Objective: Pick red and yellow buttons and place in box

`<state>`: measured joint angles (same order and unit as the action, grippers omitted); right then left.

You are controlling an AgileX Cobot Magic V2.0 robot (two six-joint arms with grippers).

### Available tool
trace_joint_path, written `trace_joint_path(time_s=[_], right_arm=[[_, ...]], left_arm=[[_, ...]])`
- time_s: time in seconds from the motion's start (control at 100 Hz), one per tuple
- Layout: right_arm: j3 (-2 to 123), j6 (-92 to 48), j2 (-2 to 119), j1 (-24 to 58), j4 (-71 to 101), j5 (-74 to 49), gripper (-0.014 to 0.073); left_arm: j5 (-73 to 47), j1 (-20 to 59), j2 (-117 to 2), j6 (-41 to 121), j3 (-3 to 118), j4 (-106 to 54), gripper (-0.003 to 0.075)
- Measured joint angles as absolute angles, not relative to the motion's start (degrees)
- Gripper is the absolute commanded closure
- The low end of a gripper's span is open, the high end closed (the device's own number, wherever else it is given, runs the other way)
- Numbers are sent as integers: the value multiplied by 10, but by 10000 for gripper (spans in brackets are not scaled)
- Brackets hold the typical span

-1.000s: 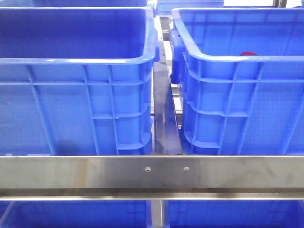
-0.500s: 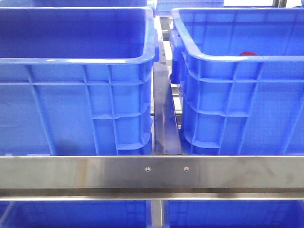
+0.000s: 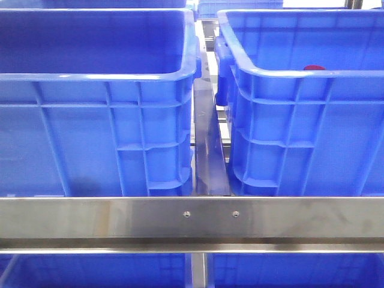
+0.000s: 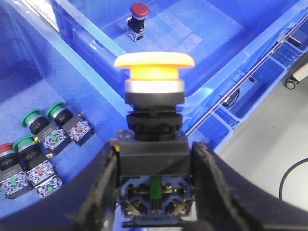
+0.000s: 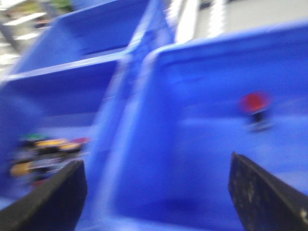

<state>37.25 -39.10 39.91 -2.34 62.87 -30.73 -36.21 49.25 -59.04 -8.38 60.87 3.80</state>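
My left gripper [image 4: 153,161] is shut on the black body of a yellow mushroom-head button [image 4: 154,62] and holds it upright above the rims where two blue crates meet. Beyond it, a single red button [image 4: 139,10] stands on the floor of the box [image 4: 202,43]. In the front view that box [image 3: 300,120] is the right crate, and the red button [image 3: 313,68] shows only as a sliver over the rim. My right gripper [image 5: 156,163] is open and empty over the box, in a blurred view, with the red button [image 5: 255,102] ahead. Neither gripper appears in the front view.
The left crate [image 3: 90,120] holds several green and red-capped buttons [image 4: 33,118], also seen blurred as a buttons cluster [image 5: 43,144]. A steel rail [image 3: 192,219] crosses in front, and a metal strip [image 3: 209,144] lies between the crates. Grey floor and a caster [image 4: 291,84] lie outside.
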Motion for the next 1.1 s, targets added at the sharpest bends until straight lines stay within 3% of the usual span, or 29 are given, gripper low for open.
trace_joint_path(time_s=[0.44,0.87,1.1], right_arm=[[456,-421,542,-19,860,-554,-30],[537,-453,673,186,872,-468,-30],[580,-457,739,246,874,-451,-29]], left_arm=[[-361,492,-590,-84,609,29,739],[-361,492,-591,-84,609,27,739],[-361,492,-591,-84,609,27,739]])
